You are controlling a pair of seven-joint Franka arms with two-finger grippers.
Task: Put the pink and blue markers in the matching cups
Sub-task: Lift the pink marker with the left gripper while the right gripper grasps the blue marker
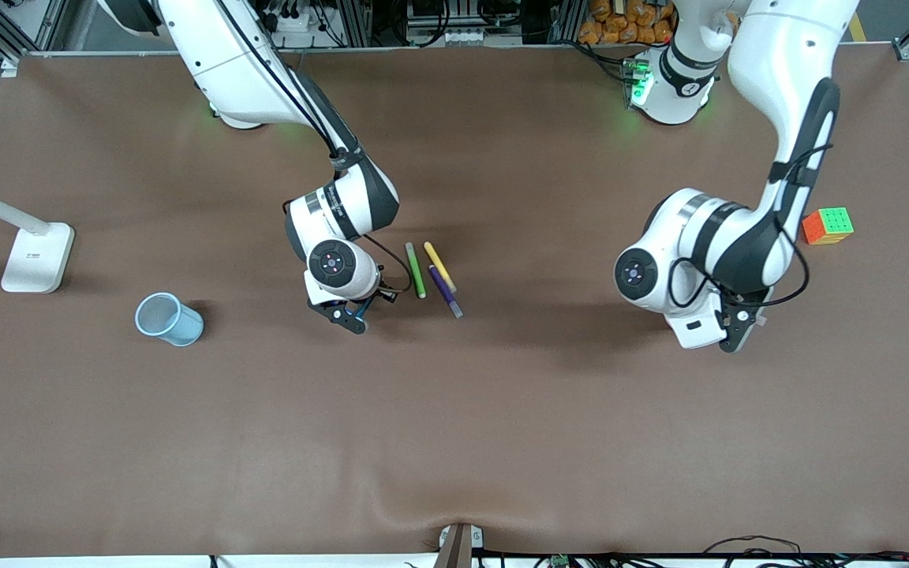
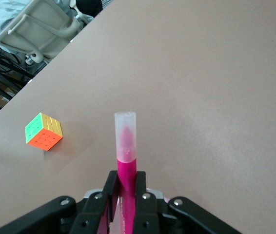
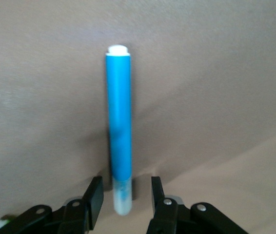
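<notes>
Blue marker [image 3: 119, 126]: lying on the table under the right gripper [image 1: 352, 312], beside the green pen [image 1: 416, 270]; its pale cap end sits between the fingers.
Right gripper: jaws narrow, a gap showing each side of the marker, no grip yet.
Doing it well: close squarely, centred on the barrel, lift straight up clear of the pens.
Blue cup [image 1: 168, 319]: standing upright toward the right arm's end.
Left gripper [image 2: 124, 195]: clamped on the pink marker [image 2: 126, 151], held over the table near the cube [image 2: 44, 131], moving.
</notes>
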